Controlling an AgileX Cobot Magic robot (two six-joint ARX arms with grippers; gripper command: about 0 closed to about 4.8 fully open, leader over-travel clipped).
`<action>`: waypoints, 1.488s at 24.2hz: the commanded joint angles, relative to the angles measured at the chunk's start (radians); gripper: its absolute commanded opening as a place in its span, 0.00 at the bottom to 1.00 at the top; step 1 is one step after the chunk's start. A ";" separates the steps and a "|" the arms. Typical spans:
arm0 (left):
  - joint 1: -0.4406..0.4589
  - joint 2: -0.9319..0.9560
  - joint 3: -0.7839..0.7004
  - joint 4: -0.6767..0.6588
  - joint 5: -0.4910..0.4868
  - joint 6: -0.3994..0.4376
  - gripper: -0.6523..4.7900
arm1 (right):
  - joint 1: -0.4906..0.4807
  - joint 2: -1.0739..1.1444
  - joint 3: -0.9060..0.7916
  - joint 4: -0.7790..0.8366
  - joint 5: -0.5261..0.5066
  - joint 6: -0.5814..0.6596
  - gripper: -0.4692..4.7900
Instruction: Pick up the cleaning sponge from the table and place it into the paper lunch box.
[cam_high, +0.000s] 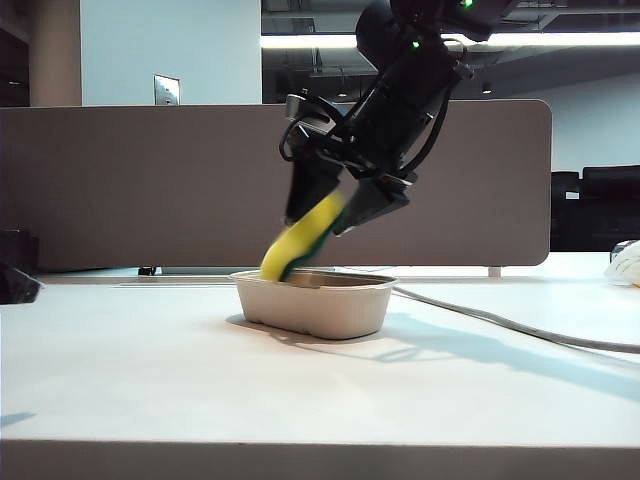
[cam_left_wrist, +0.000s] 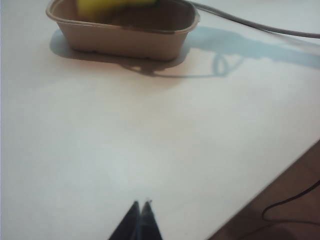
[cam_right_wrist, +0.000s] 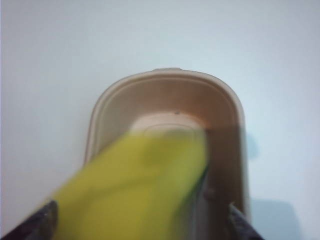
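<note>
A bright yellow cleaning sponge (cam_high: 300, 240) with a thin dark green layer, blurred, tilts steeply with its lower end inside the beige paper lunch box (cam_high: 313, 303). The right gripper (cam_high: 335, 205) hangs over the box, its fingers (cam_right_wrist: 42, 222) spread wide on either side of the sponge. The left gripper (cam_left_wrist: 140, 206) hovers low above bare counter with fingers closed together, well apart from the box. The white counter (cam_high: 150, 370) carries a grey cable (cam_high: 520, 328); a grey-brown partition (cam_high: 130, 180) runs behind it.
</note>
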 joint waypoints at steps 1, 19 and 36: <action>0.001 0.000 0.001 0.012 0.002 0.001 0.11 | 0.003 -0.010 0.026 -0.025 0.005 0.002 1.00; 0.589 -0.176 0.001 0.011 0.001 0.001 0.11 | 0.013 -0.524 0.004 -0.331 0.037 0.009 0.08; 0.594 -0.216 0.001 0.012 0.002 0.001 0.11 | 0.010 -1.153 -0.722 0.043 0.472 0.212 0.08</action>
